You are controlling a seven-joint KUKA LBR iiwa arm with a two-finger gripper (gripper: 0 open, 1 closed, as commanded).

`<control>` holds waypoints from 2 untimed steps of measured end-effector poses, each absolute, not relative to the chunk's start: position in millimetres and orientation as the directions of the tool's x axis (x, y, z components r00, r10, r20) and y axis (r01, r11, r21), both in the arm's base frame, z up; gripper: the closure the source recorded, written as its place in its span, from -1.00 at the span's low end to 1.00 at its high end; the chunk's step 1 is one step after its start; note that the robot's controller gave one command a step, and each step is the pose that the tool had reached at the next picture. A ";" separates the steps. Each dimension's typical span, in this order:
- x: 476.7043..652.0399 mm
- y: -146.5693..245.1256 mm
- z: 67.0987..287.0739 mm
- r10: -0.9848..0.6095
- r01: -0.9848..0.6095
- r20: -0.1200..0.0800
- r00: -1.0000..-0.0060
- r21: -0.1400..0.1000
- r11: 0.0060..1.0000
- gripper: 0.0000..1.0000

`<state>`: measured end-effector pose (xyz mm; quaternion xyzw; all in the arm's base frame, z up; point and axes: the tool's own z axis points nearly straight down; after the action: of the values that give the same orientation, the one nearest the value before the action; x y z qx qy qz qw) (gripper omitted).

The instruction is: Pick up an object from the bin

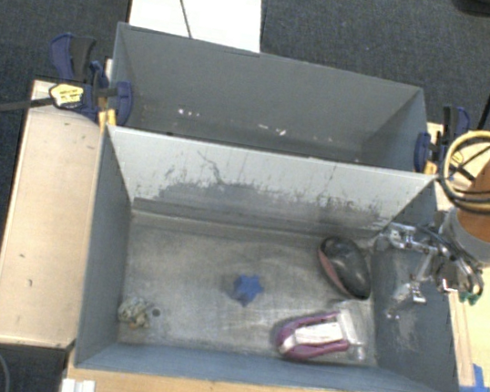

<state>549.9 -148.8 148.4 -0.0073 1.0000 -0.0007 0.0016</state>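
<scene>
Claw (410, 289), open or closed I cannot tell, hangs at the right side of the grey bin (256, 183), near a purple-and-white packet (320, 336), just beside a dark rounded thing (347, 265), well apart from a small blue piece (247, 288) and a speckled lump (136, 313).

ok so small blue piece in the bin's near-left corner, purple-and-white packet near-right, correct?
No. Camera view shows the small blue piece mid-floor; a greyish clump lies in the near-left corner. The purple-and-white packet is near-right, as said.
</scene>
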 end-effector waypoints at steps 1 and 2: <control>587.4 -98.5 70.3 -0.290 -0.290 -0.003 -0.957 -0.001 0.957 -1.00; 587.4 -99.8 72.0 -0.289 -0.289 -0.003 -0.957 -0.001 0.957 1.00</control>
<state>587.4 -99.8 72.0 -0.1459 0.9893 -0.0004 0.0014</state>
